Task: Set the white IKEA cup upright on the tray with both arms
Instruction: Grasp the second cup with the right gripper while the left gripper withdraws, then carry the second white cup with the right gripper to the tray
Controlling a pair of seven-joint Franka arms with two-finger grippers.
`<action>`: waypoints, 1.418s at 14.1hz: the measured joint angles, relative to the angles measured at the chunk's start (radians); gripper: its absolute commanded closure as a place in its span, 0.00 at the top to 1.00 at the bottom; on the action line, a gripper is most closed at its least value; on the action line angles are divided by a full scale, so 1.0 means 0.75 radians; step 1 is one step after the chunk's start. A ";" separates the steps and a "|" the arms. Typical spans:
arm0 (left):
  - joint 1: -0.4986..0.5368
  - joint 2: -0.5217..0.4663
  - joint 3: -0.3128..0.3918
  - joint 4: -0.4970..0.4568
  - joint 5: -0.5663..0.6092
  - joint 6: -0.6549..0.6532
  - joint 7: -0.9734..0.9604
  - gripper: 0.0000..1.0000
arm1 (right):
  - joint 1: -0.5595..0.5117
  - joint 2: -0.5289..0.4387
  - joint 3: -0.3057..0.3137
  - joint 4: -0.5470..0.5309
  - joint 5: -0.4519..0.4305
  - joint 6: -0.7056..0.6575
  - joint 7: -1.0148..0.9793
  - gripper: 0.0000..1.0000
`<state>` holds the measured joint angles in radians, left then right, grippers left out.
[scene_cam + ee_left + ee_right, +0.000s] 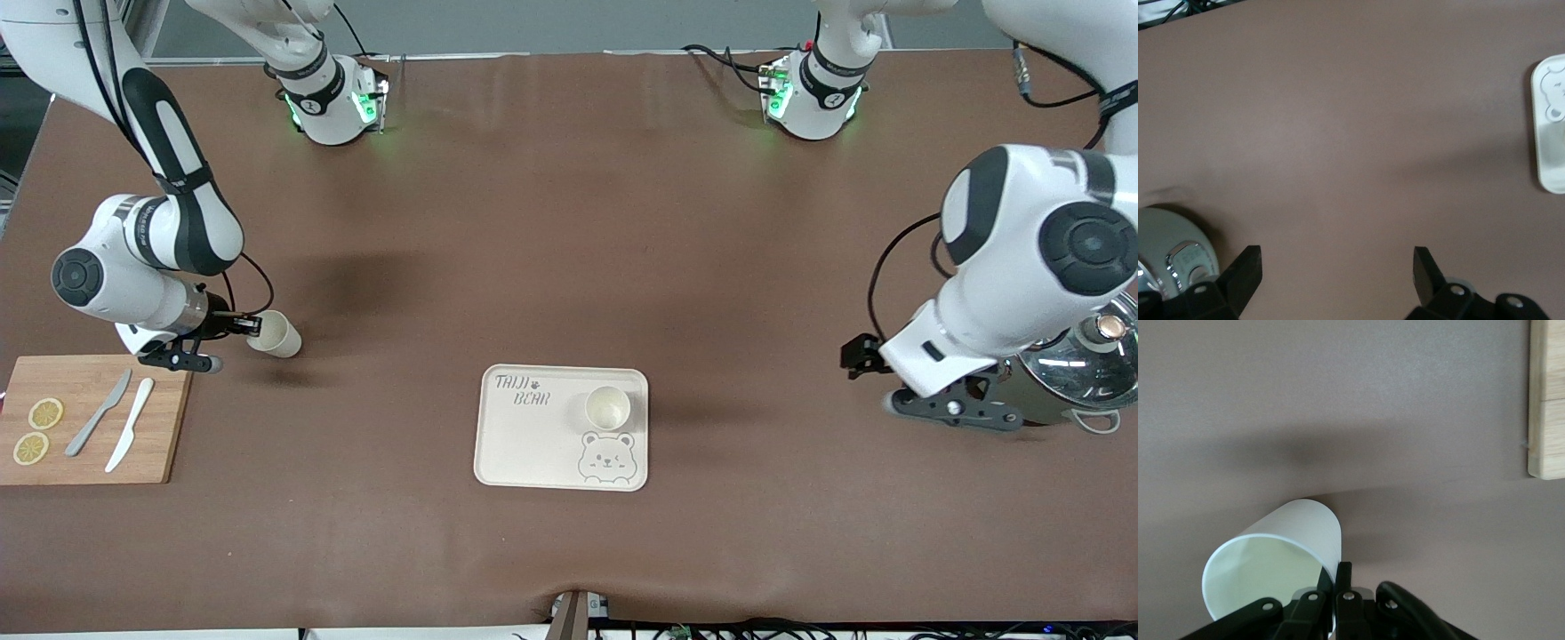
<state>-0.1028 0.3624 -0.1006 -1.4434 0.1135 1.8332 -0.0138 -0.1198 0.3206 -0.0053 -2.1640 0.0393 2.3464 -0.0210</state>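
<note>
A white cup (277,336) lies on its side, close beside the wooden cutting board, toward the right arm's end of the table. My right gripper (242,326) is shut on the cup's rim (1275,570), one finger inside the mouth and one outside (1341,568). A second white cup (608,408) stands upright on the cream tray (524,440), above the bear drawing. My left gripper (856,357) hangs open over bare table beside the pot, nothing between its fingers (1337,257). The tray's edge (1551,133) shows in the left wrist view.
A wooden cutting board (89,444) with two lemon slices and two knives lies near the right gripper; its corner (1546,400) shows in the right wrist view. A steel pot with a glass lid (1089,364) stands under the left arm (1171,250).
</note>
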 measured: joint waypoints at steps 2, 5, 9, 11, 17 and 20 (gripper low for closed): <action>0.005 -0.052 0.000 -0.072 -0.001 0.000 0.002 1.00 | 0.001 -0.001 0.001 0.011 0.000 -0.024 0.000 0.00; 0.018 -0.133 0.000 -0.176 -0.053 0.000 0.013 1.00 | 0.001 -0.006 0.002 0.052 0.000 -0.099 0.000 0.00; 0.027 -0.257 -0.001 -0.315 -0.090 0.002 0.018 1.00 | 0.008 -0.015 0.005 0.157 0.000 -0.250 0.000 0.00; 0.028 -0.324 -0.002 -0.386 -0.100 0.003 0.018 1.00 | 0.030 -0.024 0.010 0.225 0.000 -0.338 0.000 0.00; 0.028 -0.506 -0.003 -0.554 -0.124 0.009 0.018 1.00 | 0.125 -0.039 0.013 0.398 0.005 -0.514 0.031 0.00; 0.028 -0.549 -0.003 -0.600 -0.127 0.011 0.018 1.00 | 0.228 -0.038 0.017 0.441 0.007 -0.516 0.208 0.00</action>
<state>-0.0819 -0.0490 -0.1029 -1.8936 0.0181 1.8411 -0.0002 0.0512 0.2920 0.0071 -1.8335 0.0444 1.9593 0.1352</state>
